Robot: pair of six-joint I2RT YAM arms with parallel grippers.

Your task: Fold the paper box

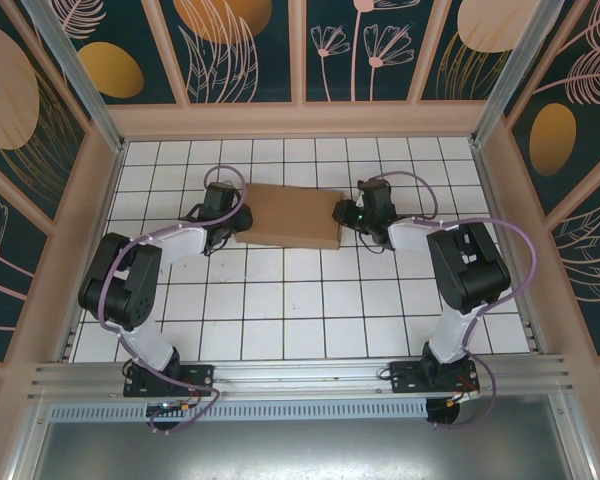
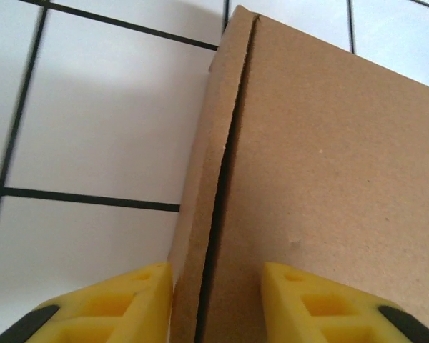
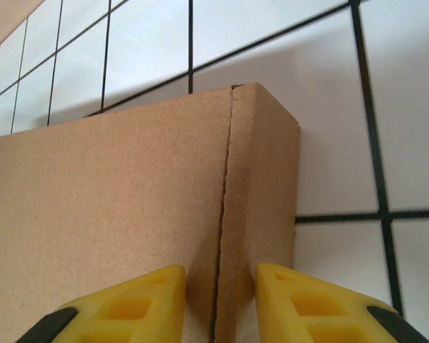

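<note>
The paper box (image 1: 290, 212), plain brown cardboard, lies closed and flat on the white tiled floor at mid-table. My left gripper (image 1: 235, 215) is at its left end. In the left wrist view the yellow fingers (image 2: 129, 300) straddle the box's (image 2: 329, 179) short edge, one against the outer side wall and one over the lid, with the dark seam between them; the left gripper (image 2: 216, 273) has closed in on that edge. My right gripper (image 1: 342, 213) is at the right end. There the right gripper (image 3: 220, 271) pinches the box's (image 3: 114, 186) corner edge across the seam.
Tiled floor (image 1: 310, 320) surrounds the box on all sides. Peach-coloured frame walls (image 1: 300, 120) enclose the floor at the back and sides. Both arms' bases (image 1: 170, 378) sit on the metal rail at the near edge, with purple cables looping above the arms.
</note>
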